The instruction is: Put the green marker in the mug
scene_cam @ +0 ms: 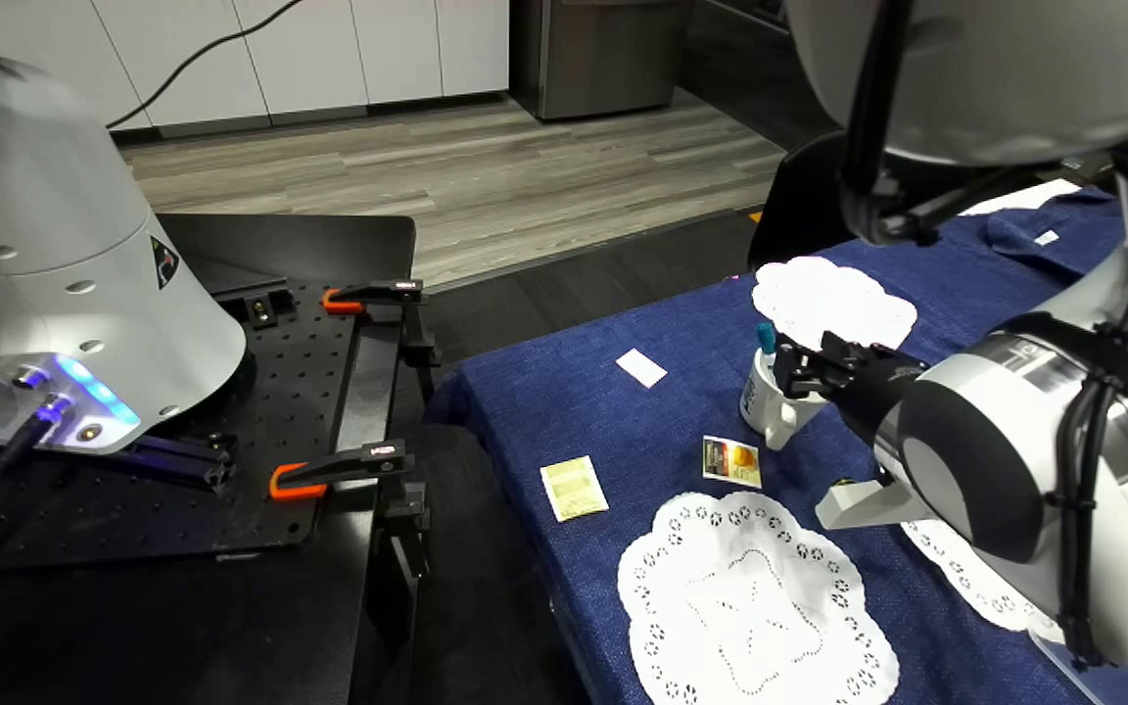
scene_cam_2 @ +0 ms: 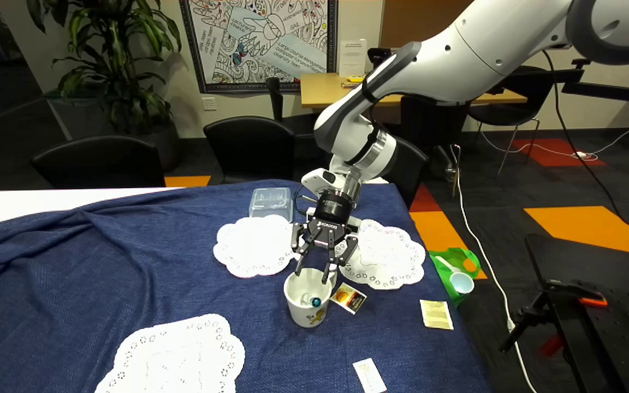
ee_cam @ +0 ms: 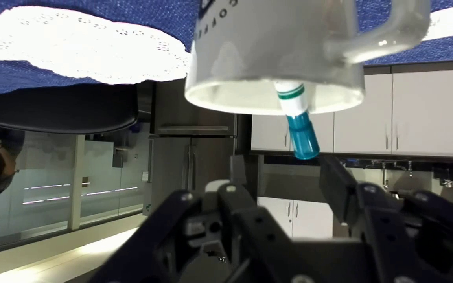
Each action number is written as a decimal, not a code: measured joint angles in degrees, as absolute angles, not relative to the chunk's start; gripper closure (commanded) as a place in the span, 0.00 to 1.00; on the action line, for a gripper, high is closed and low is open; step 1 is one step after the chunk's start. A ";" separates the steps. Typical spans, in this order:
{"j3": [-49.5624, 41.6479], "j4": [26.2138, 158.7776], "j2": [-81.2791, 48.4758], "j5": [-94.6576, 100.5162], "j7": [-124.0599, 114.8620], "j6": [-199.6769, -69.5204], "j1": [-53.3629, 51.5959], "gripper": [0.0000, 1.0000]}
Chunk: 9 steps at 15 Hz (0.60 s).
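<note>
marker [ee_cam: 299,118] leaned in the mug [ee_cam: 273,51], teal cap [ee_cam: 303,137] up past the rim; i had my gripper [scene_cam_2: 312,274] nr the mug, fingers [ee_cam: 338,190] spread apart, w/ nothing gripped afaict.

On a dark blue fabric tablecloth [scene_cam_2: 74,278] we see three scalloped white lace doilies [scene_cam_2: 254,245] and a pale-yellow rectangular packet [scene_cam_2: 435,315].

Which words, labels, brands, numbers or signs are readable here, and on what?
"ROBOTIQ": end effector.
"COFF", upside down in the wrist view, rest curving away: mug.
"Diversity Team": wall poster.
"Management": wall poster.
Triangular sign, symbol unclear: robot base.
Too small or blurred: picture packet, yellow packet, desk notice, clamp labels, other wall poster writing.
</note>
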<state>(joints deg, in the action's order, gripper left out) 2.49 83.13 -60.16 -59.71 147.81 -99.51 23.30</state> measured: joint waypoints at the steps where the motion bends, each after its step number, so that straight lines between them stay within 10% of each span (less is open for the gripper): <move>1: 2.49 82.90 -60.36 -59.71 147.81 -99.46 23.30 0.06; 9: 2.49 85.01 -56.87 -59.70 147.92 -97.92 22.39 0.00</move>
